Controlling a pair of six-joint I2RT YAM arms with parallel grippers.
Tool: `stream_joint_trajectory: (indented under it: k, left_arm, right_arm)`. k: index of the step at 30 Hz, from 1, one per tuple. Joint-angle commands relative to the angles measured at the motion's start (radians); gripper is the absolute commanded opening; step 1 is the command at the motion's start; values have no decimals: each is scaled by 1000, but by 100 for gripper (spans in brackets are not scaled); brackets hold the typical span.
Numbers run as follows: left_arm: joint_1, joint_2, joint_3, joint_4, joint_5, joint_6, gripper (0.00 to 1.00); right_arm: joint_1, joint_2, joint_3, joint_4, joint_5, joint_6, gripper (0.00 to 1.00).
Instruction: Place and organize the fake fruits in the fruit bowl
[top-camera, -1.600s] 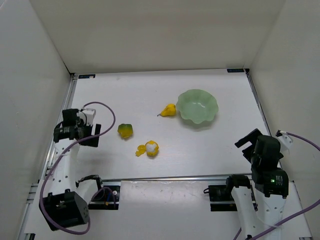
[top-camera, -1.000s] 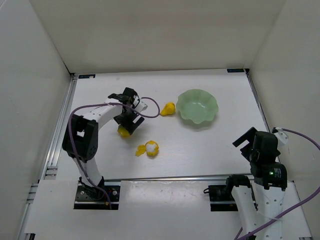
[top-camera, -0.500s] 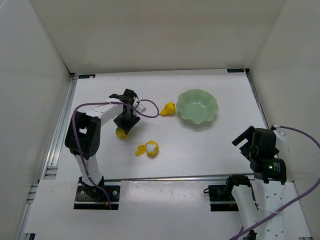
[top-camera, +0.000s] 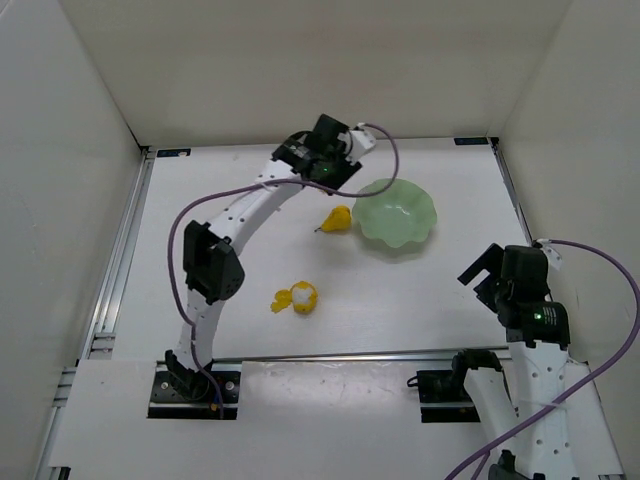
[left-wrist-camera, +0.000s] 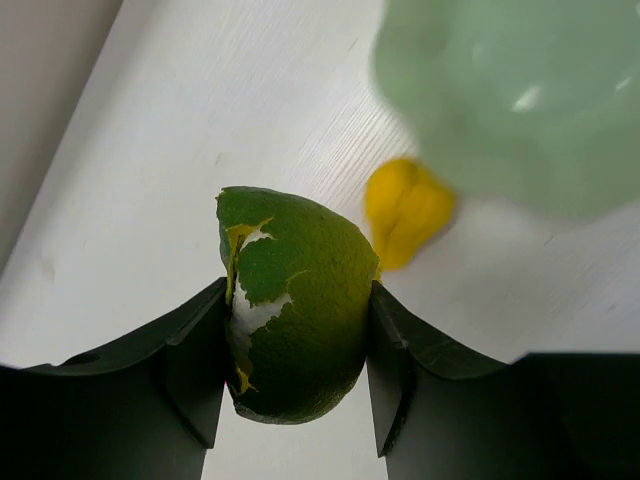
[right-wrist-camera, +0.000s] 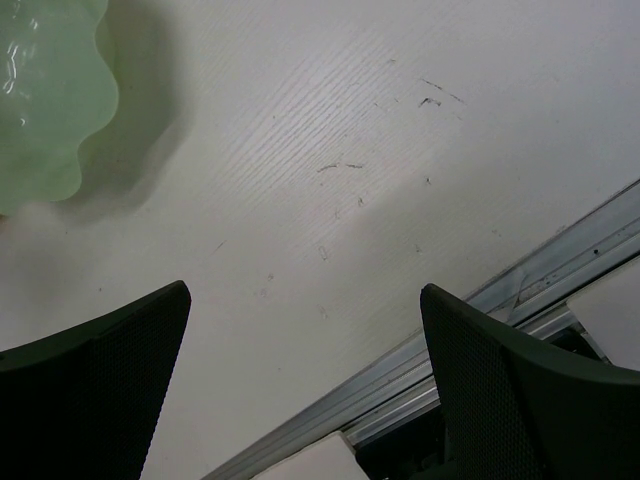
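My left gripper (left-wrist-camera: 296, 300) is shut on the green-yellow round fruit (left-wrist-camera: 295, 320), whose torn skin shows white, and holds it above the table. In the top view that gripper (top-camera: 328, 168) hangs just left of the fruit bowl (top-camera: 396, 213), and the fruit is hidden under it. The yellow pear (top-camera: 338, 219) lies against the bowl's left side; the left wrist view shows the pear (left-wrist-camera: 403, 210) and the bowl (left-wrist-camera: 520, 100) blurred below. The yellow round fruit with a white patch (top-camera: 299, 297) lies nearer the front. My right gripper (right-wrist-camera: 305, 330) is open over bare table, right of the bowl (right-wrist-camera: 45, 100).
White walls close in the table on the left, back and right. A metal rail (top-camera: 330, 355) runs along the front edge, and the same rail (right-wrist-camera: 480, 310) shows close under my right gripper (top-camera: 480, 275). A purple cable (top-camera: 385, 160) loops off the left wrist.
My left gripper closed on the green-yellow fruit at left centre, lifted it and swung it back and right to beside the bowl. The right arm shifted only slightly.
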Motion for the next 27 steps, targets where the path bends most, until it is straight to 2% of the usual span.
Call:
stream_joint_trajectory:
  k: [1,2,6,8,10,11,12,13,18,21,23,24,25,27]
  left_arm:
    - [-97,81,40,148,7,44,32]
    - [-127,104,60,226,21,44,34]
    - [-170,264,290,264,100,43,39]
    - [-186,295,305,285,110,43,46]
    - [-212,295,295,325,110,43,68]
    - [-212,295,295,325,119,43,86]
    - [-221,295,295,336,119,52,97]
    - [-221,295,295,336,119,52,100]
    - [-230,183,229,336,-10,29,100]
    - [-195,58,125,336,-111,0,100]
    - [-132,-22,1,336,-132,-37,100]
    - [-105,-65,-48,336,-143,-49,100]
    - [-77,-152,-102,336,-143,-60,100]
    - [12,-239,-266,336,-154,-71,100]
  right_arm:
    - [2,27,26,44,-11,-28,100]
    - [2,43,39,32,-11,-28,100]
    - [2,64,69,22,-11,-28,100]
    - [2,64,69,22,-42,-52,100]
    - [2,64,78,36,-95,-79,100]
    - [2,64,78,48,-114,-104,100]
    - [2,64,67,49,-129,-115,100]
    - [2,64,56,61,-141,-125,100]
    - [55,118,18,131,-250,-164,100]
    - [179,171,7,223,-295,-177,100]
    - [346,243,26,283,-265,-177,100]
    - [411,279,39,298,-184,-165,100]
    - [544,361,81,309,-145,-165,100]
    - [662,449,122,370,-126,-206,100]
